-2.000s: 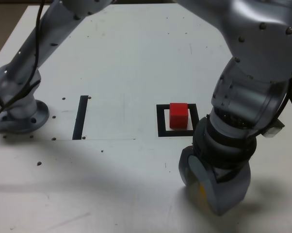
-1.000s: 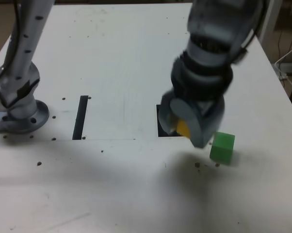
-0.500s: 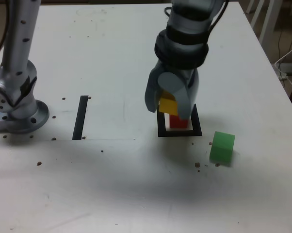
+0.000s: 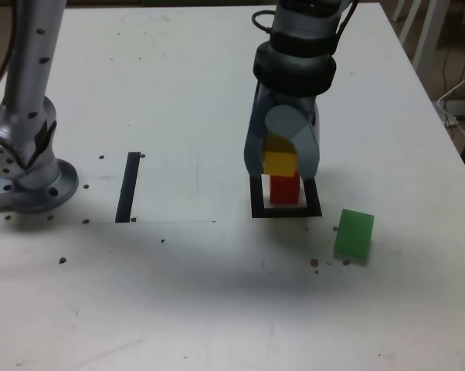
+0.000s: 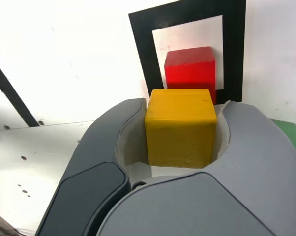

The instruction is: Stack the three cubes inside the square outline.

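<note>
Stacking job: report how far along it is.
Done: the red cube sits inside the square outline. In hand: the hand is shut on the yellow cube, holding it right over the red one; whether they touch cannot be told. Left: release the yellow cube, then fetch the green cube, which lies on the table outside the outline, toward the exterior view's right, and put it on top.

The exterior cam sat high, looking down across the whole desk [image 4: 178,294]. The wrist cam peered close past the fingers [image 5: 108,142]. Both caught the yellow cube [image 4: 280,163], red cube [image 4: 285,188] and square outline [image 4: 257,202].
</note>
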Robot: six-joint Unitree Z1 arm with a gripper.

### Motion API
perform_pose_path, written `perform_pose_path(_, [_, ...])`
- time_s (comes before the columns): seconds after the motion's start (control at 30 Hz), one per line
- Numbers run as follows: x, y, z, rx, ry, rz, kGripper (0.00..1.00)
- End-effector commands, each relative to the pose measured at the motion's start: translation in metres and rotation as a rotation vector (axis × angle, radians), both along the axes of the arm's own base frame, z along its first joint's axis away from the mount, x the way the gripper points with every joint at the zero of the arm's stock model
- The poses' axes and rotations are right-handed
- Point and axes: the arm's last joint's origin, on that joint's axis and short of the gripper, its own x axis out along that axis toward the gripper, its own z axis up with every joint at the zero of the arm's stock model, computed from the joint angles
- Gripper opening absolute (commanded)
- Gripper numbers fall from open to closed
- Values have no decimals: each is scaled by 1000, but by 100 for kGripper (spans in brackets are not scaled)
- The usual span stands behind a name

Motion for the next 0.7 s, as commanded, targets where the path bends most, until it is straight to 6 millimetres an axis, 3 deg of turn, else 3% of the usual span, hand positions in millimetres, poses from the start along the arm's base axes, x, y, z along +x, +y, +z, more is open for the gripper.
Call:
perform_pose_path(0.0, [3, 4, -3, -3, 1, 18, 30])
perform_pose_path(0.67, [9, 13, -21, -17, 14, 52, 30])
